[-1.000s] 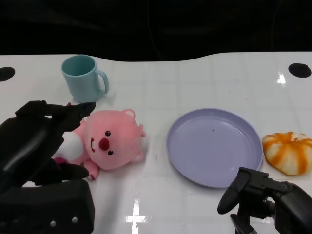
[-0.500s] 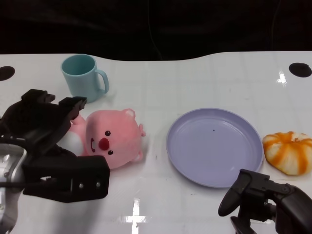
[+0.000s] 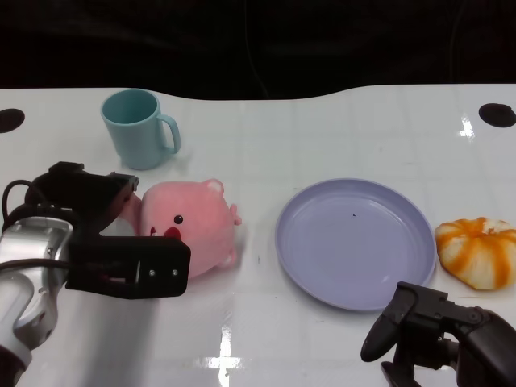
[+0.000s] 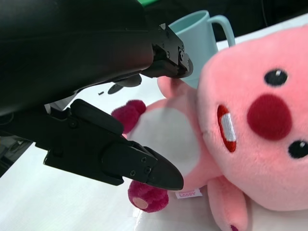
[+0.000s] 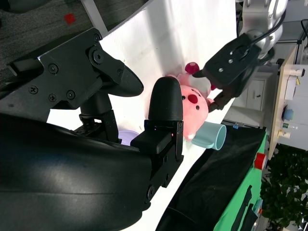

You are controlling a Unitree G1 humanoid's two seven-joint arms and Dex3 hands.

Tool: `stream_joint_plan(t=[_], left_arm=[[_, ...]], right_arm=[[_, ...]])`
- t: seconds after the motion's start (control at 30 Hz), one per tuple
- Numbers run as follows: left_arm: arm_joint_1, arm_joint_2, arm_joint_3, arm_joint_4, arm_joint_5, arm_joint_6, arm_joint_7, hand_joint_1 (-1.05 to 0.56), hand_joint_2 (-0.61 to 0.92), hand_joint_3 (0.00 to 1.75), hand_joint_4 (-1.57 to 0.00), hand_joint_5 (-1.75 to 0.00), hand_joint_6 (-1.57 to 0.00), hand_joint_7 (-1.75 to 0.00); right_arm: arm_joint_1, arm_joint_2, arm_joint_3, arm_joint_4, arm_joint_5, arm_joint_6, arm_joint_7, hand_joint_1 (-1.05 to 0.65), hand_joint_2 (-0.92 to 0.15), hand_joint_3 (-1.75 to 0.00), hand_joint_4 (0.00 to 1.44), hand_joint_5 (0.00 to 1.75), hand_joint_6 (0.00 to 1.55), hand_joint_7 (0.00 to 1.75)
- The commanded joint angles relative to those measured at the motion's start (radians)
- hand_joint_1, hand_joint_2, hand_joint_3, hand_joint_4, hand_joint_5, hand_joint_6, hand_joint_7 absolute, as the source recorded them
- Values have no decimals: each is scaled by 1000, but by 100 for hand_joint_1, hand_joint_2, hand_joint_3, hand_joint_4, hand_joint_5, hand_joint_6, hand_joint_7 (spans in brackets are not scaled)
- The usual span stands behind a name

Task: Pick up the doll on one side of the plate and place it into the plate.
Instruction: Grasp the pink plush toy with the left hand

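The pink doll (image 3: 193,230) lies on the white table just left of the lilac plate (image 3: 355,242), face up. My left hand (image 3: 101,234) reaches in from the left and covers the doll's body. In the left wrist view its fingers (image 4: 130,166) spread on either side of the doll (image 4: 260,115) without closing on it. The plate holds nothing. My right hand (image 3: 435,334) is held up at the front right, in front of the plate, with its fingers apart and nothing in them.
A teal mug (image 3: 137,129) stands behind the doll, close to my left hand's far fingers. An orange and white pumpkin-shaped toy (image 3: 477,251) lies right of the plate. The table's far edge meets a dark background.
My left hand has moved in over the doll's body and its silver forearm has come into view. The doll, the plate and my right hand have stayed in place.
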Motion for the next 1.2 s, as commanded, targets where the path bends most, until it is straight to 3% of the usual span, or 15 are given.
stream_joint_plan(t=[0.03,0.53,0.73,0.83,0.87,0.9,0.93,0.97,1.0,1.03,1.2], left_arm=[[-51,-12,-32,106,0,-13,41,-71,92,0,-8,-36,-28,-1],[-173,-154,-122,573,-108,-80,111,-65,92,6,-25,-17,-38,-2],[-165,-191,-123,658,-165,-117,179,-51,92,15,-69,-16,-80,-7],[-142,-195,-104,675,-203,-167,271,-38,92,14,-97,-30,-104,-17],[-133,-195,-98,678,-213,-182,302,-35,92,10,-94,-61,-110,-17],[-124,-193,-95,682,-220,-201,334,-32,92,6,-82,-115,-118,-21],[-117,-192,-96,688,-223,-211,363,-29,92,5,-77,-144,-115,-41],[-112,-192,-98,693,-224,-216,382,-27,92,12,-77,-159,-101,-82],[-108,-190,-98,693,-228,-220,386,-25,92,20,-75,-168,-86,-116],[-106,-189,-98,694,-232,-222,386,-25,92,26,-69,-171,-78,-126],[-106,-186,-105,696,-244,-226,387,-25,92,33,-63,-175,-70,-136]], right_arm=[[12,-8,-4,-21,5,13,-4,-14,-59,-107,62,172,54,142],[41,-12,-15,-64,19,33,-2,-15,-59,-108,61,172,54,143],[44,-16,-20,-63,21,28,1,-15,-58,-108,62,172,54,143],[40,-18,-20,-61,20,27,0,-14,-58,-108,62,173,54,143],[38,-19,-20,-61,17,29,-1,-14,-58,-109,62,173,54,143],[37,-20,-20,-61,17,31,-2,-14,-58,-109,62,173,54,143],[36,-19,-20,-59,18,33,-4,-14,-58,-109,62,173,54,143],[36,-18,-20,-58,20,34,-4,-13,-58,-109,62,172,54,143],[35,-19,-20,-58,19,36,-5,-13,-58,-109,62,172,54,143],[34,-19,-20,-58,19,37,-5,-13,-58,-108,63,172,54,143],[33,-20,-20,-59,18,40,-5,-14,-57,-109,63,172,54,143]])
